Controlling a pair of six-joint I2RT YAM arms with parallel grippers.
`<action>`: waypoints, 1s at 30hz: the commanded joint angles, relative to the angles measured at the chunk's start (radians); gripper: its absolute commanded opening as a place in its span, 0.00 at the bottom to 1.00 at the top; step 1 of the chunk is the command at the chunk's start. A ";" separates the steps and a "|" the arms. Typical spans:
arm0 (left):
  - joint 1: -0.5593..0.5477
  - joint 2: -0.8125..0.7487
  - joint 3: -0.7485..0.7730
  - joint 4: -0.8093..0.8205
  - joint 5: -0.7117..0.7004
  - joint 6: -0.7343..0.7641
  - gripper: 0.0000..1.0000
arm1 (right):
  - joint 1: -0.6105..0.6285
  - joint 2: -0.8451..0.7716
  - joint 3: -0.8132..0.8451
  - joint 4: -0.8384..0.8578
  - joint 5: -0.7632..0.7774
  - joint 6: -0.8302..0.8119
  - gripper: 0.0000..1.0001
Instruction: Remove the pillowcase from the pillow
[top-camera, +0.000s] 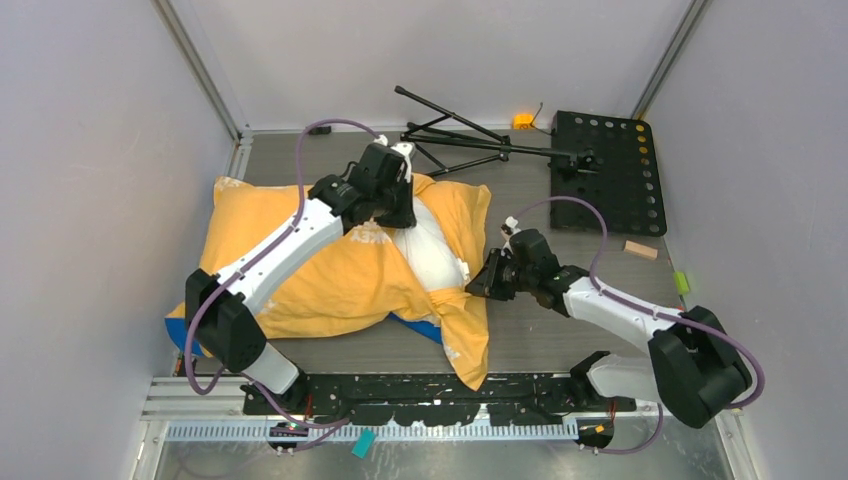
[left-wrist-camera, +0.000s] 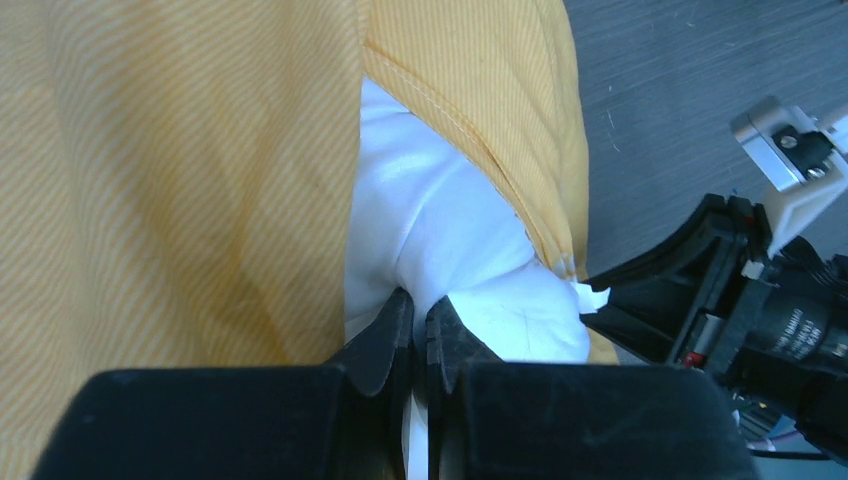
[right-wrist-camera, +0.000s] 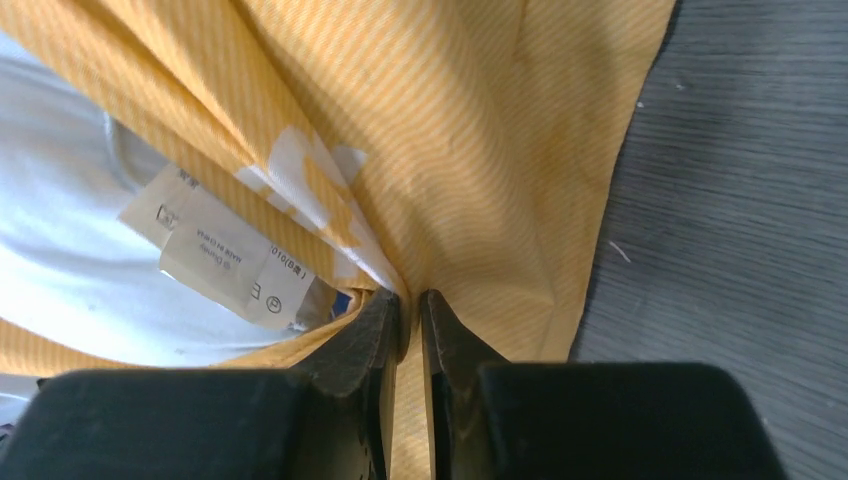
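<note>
The orange-yellow pillowcase (top-camera: 320, 265) lies across the left and middle of the table, its open end to the right. The white pillow (top-camera: 430, 250) bulges out of that opening. My left gripper (top-camera: 398, 215) is shut on a pinch of white pillow fabric (left-wrist-camera: 450, 240), with the pillowcase (left-wrist-camera: 180, 180) on either side. My right gripper (top-camera: 482, 280) is closing on the pillowcase edge (right-wrist-camera: 480, 180) at the opening's near right. A care label (right-wrist-camera: 225, 255) and the white pillow (right-wrist-camera: 70, 230) show to its left.
A black tripod (top-camera: 460, 135) lies at the back. A black perforated plate (top-camera: 610, 170) sits at the back right, with a small wooden block (top-camera: 641, 250) beside it. A loose pillowcase flap (top-camera: 468, 345) hangs toward the near edge.
</note>
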 joint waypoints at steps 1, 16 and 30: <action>0.071 -0.079 0.080 0.087 -0.067 0.027 0.00 | 0.016 0.076 -0.067 -0.085 0.008 -0.008 0.17; 0.173 -0.233 0.081 0.037 0.122 -0.024 0.00 | 0.028 0.265 -0.024 0.005 0.064 -0.038 0.14; 0.196 -0.260 0.024 -0.004 0.257 -0.006 0.00 | 0.028 0.082 0.051 -0.107 0.113 -0.111 0.36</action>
